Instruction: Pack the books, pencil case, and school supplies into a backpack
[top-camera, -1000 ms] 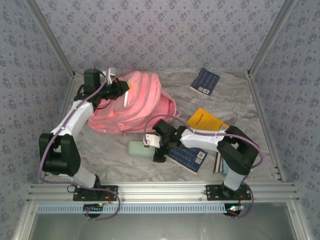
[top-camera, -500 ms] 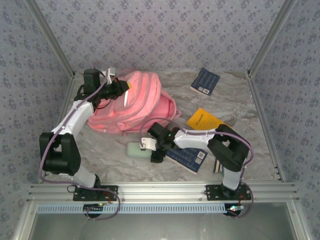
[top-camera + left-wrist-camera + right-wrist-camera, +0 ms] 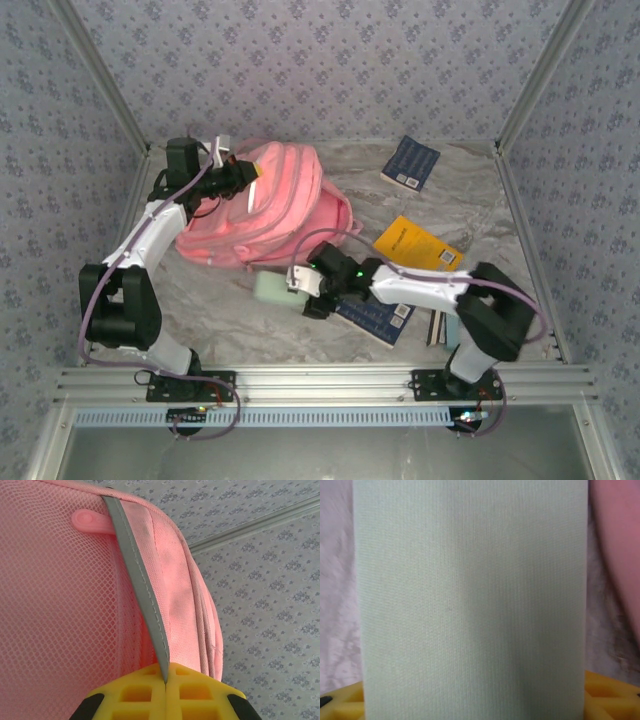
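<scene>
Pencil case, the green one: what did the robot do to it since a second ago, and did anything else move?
The right gripper slid left around the pencil case and closed its jaws on it. The case shifted slightly toward the backpack. The left gripper stayed shut on the backpack's edge, and the books did not move.

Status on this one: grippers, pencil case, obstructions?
Left gripper shut on backpack trim. Right gripper fingers straddle pencil case, grip unconfirmed. Navy book beside, not blocking.
</scene>
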Available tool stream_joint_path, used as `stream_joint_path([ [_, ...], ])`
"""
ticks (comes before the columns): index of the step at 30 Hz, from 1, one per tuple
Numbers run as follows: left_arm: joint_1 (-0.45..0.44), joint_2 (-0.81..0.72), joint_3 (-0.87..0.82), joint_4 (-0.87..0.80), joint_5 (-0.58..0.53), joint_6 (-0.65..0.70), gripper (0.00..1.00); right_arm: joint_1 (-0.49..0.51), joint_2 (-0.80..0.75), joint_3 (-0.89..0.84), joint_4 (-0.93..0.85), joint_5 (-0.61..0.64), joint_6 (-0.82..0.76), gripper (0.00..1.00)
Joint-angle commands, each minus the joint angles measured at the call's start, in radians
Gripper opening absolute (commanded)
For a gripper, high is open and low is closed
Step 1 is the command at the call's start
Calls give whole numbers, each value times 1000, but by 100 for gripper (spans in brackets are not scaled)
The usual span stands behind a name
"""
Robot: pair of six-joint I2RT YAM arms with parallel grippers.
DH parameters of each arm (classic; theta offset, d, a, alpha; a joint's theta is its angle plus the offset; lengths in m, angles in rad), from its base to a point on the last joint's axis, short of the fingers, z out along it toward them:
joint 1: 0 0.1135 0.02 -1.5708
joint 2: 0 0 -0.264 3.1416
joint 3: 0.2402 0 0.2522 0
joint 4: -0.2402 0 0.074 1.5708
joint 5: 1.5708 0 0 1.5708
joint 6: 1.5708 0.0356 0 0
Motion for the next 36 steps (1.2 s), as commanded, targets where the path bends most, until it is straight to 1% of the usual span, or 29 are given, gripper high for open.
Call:
stream_joint_path([
  [1,5,-13,31,43,51,17,0,-17,-191,-78,112,16,157,59],
  [3,-1,-23,52,21,63,47,0,-42,-289,-117,140,49,256,59],
  [5,-15,-29,95,-49,63,105,0,-56,-387,-145,130,82,320,58],
  [8,-51,-36,167,-138,85,174,0,-67,-537,-188,98,181,389,58],
  [10,-81,-46,216,-197,86,226,0,-84,-637,-206,54,277,445,57],
  [11,-91,-50,231,-211,89,240,0,-97,-671,-209,28,302,465,56],
  [14,-112,-66,255,-198,125,253,0,-146,-762,-208,-68,364,531,54],
  [19,-123,-85,266,-157,192,258,0,-232,-867,-212,-180,387,598,52],
  [22,-123,-101,257,-124,248,264,0,-270,-901,-209,-231,388,613,51],
  [25,-129,-120,240,-80,316,268,0,-285,-910,-203,-273,378,617,51],
  [29,-133,-154,220,-66,367,309,0,-299,-898,-194,-309,351,617,51],
  [32,-133,-178,204,-66,398,348,0,-300,-869,-191,-316,304,614,51],
  [36,-133,-190,190,-34,456,362,0,-301,-782,-167,-329,226,604,51],
])
